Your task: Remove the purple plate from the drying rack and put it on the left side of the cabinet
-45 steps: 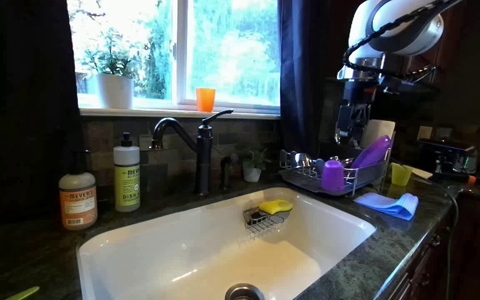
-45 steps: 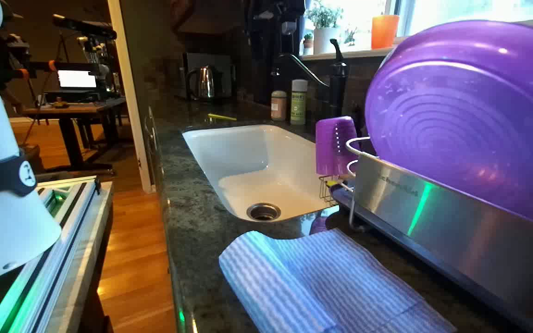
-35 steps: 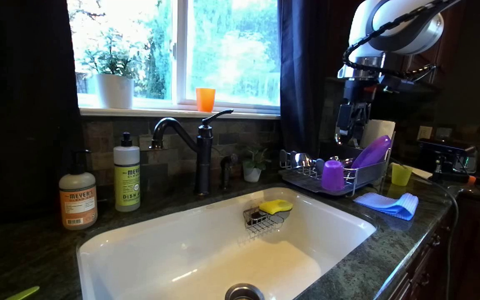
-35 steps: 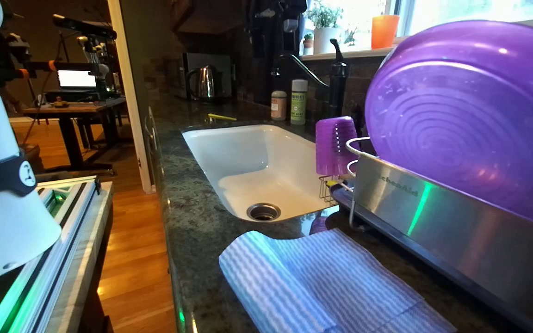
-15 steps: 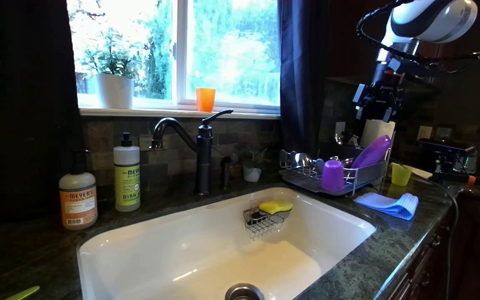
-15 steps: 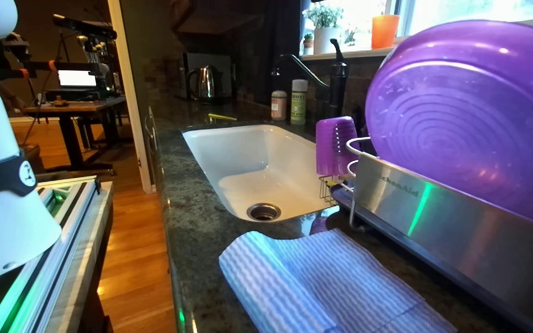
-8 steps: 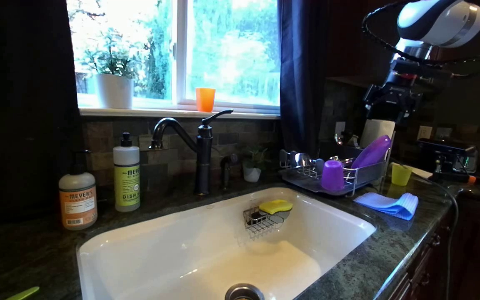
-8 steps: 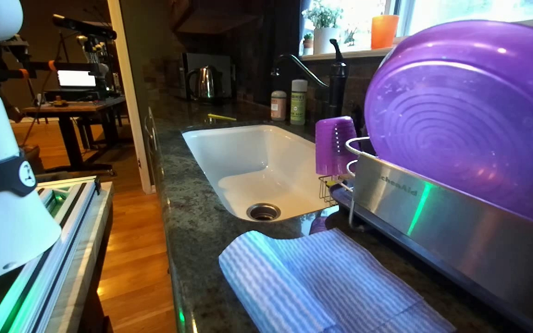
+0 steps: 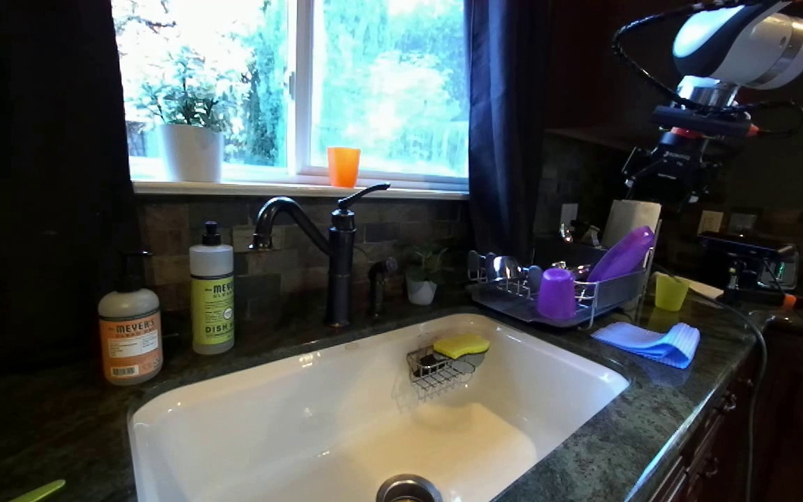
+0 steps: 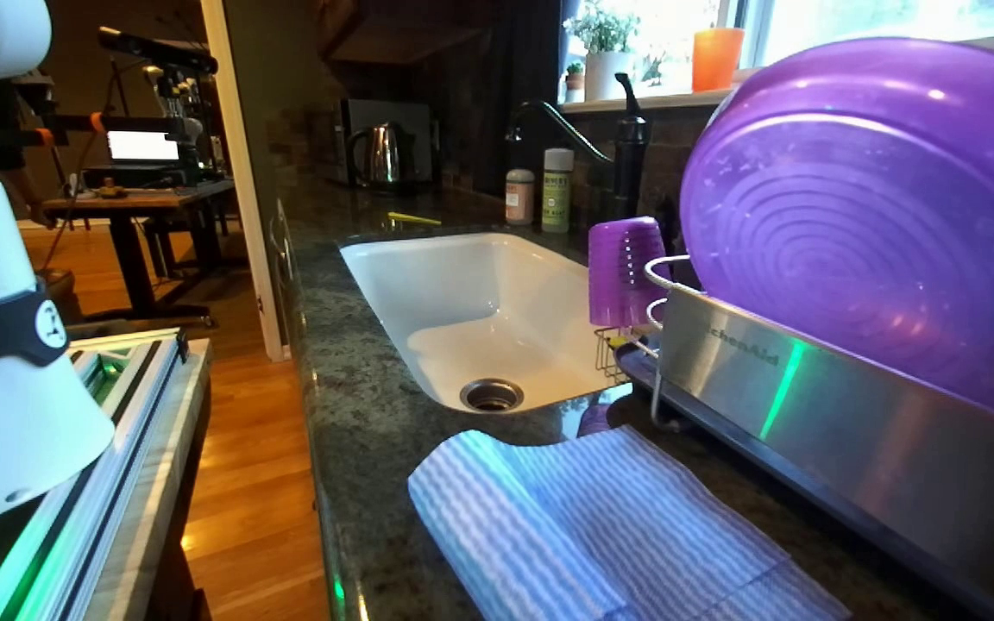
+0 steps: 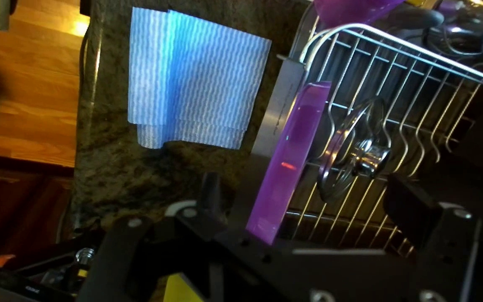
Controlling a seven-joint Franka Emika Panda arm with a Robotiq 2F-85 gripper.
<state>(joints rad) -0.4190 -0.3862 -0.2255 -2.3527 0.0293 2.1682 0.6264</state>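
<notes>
The purple plate [image 9: 622,256] leans on its edge in the drying rack [image 9: 617,291], against the steel end panel; an exterior view shows its ringed underside [image 10: 851,241] above that panel. In the wrist view the plate [image 11: 289,163] is a narrow violet strip seen from above, inside the rack's panel [image 11: 276,111]. My gripper [image 11: 308,197] is open and empty, its fingers wide apart; the plate lies below the gap, nearer the left finger, its near end hidden by the gripper body. In an exterior view my gripper [image 9: 663,194] hangs above the rack, apart from the plate.
A glass lid [image 11: 350,153] stands in the rack beside the plate. A purple cup [image 9: 557,294] sits on the rack's sink-side edge. A blue cloth [image 9: 649,343] and a yellow-green cup [image 9: 671,293] lie outside the panel. The white sink [image 9: 290,404] adjoins the rack.
My gripper has risen from low behind the rack, moved to the right in an exterior view and turned, now above the plate's end. It left the other exterior view. The plate has not moved.
</notes>
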